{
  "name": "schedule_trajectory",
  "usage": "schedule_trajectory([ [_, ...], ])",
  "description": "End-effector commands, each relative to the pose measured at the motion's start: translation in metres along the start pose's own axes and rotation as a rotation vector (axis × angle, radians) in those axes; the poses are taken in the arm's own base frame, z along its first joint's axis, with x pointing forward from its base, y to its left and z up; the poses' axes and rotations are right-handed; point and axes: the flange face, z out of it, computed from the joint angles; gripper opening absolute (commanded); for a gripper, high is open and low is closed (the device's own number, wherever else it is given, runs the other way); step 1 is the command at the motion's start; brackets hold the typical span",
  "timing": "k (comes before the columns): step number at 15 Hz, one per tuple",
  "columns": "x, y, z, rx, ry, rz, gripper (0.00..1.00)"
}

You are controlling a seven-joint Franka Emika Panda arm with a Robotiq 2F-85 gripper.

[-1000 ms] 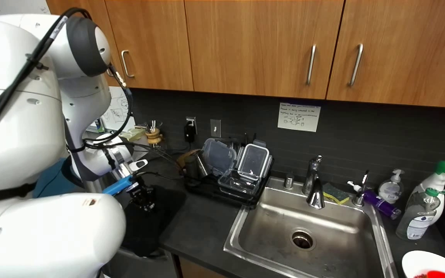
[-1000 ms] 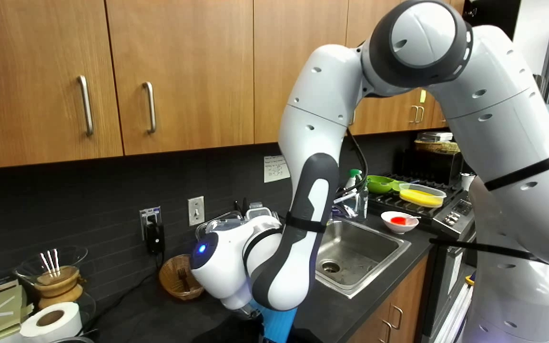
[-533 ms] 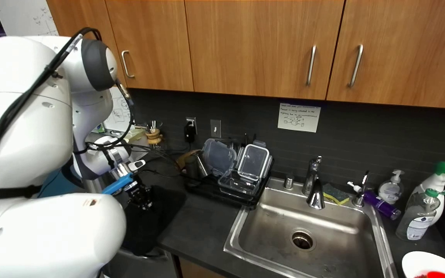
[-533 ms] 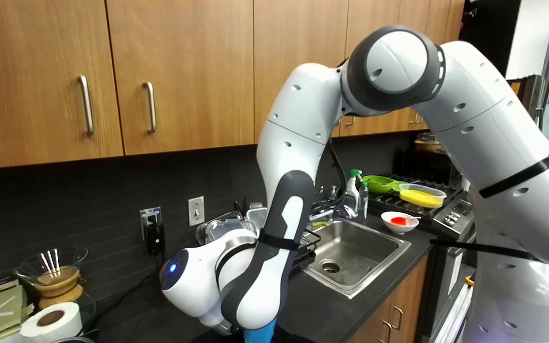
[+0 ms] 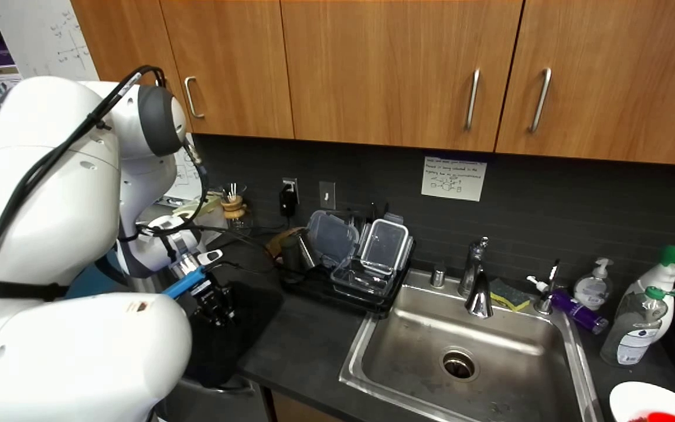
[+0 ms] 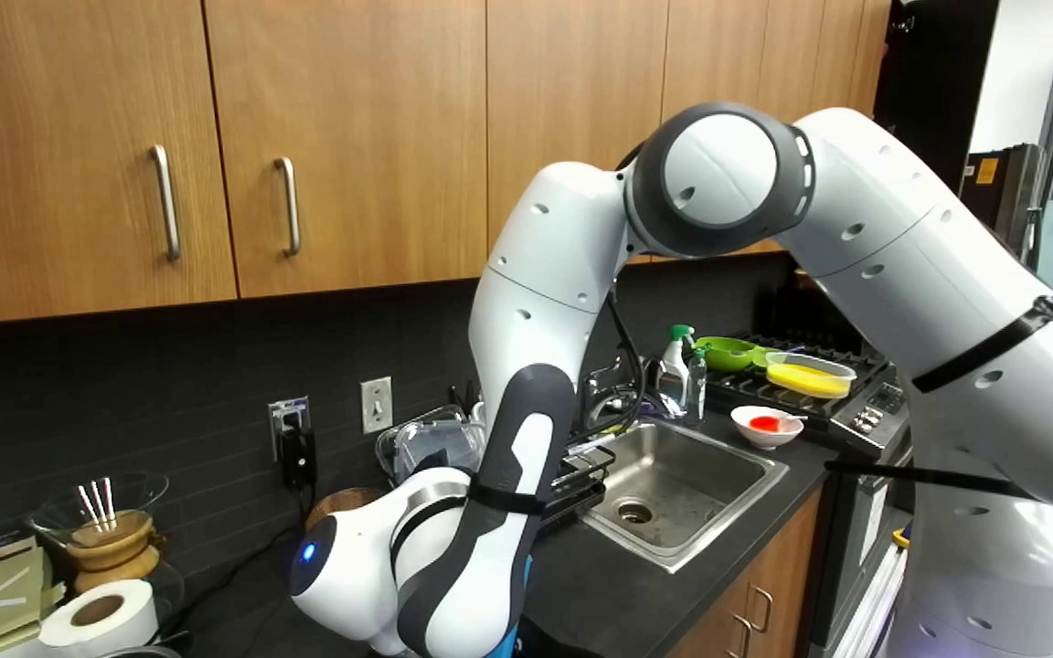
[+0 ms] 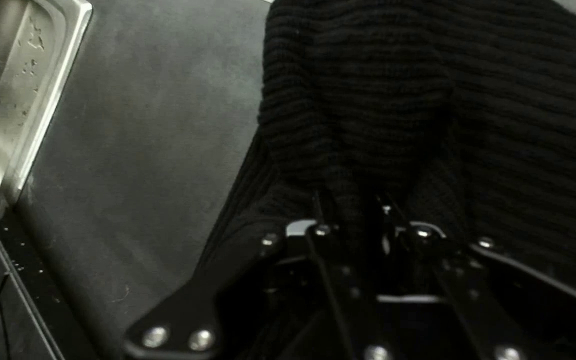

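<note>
High above the jaws we see wooden cupboards [image 5: 396, 70], and below them, beyond the jaws, a dark wall [image 5: 361, 167]. The dark counter [image 7: 158, 125] runs underneath the jaws, and the white robot arm [image 6: 526, 297] bends over it with the jaws at its end. A steel sink [image 5: 431, 337] is set into the counter well apart from the jaws. The black ribbed cloth [image 7: 368, 90] lies on the counter directly under the jaws; in the wrist view it spreads ahead of them and to their right, with its folds bunched close in front of them. Between the jaws and the sink stands a black dish rack [image 5: 372, 305], back toward the wall. Near the rack, also on the wall side of the jaws, we find a wicker basket [image 6: 344, 501]. The black gripper [image 7: 352, 206] points down at the cloth, its jaws only a narrow gap apart; the wrist view is so dim there that we cannot tell whether a fold is pinched between them. Clear containers [image 5: 361, 276] sit in the rack. A light switch [image 5: 327, 195] sits on the wall beyond the jaws.
</note>
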Motion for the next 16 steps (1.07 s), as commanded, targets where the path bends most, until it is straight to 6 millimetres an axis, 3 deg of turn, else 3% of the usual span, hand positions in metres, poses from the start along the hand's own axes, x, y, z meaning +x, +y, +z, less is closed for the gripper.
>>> schedule_trajectory([
  [1,0.001,0.000,-0.001,0.000,0.000,0.000,0.30],
  [13,0.001,0.000,-0.001,-0.001,0.000,0.000,0.30],
  [14,0.001,0.000,-0.001,-0.001,0.000,0.000,0.55],
  [16,0.012,0.005,-0.005,-0.003,0.025,0.007,0.60],
])
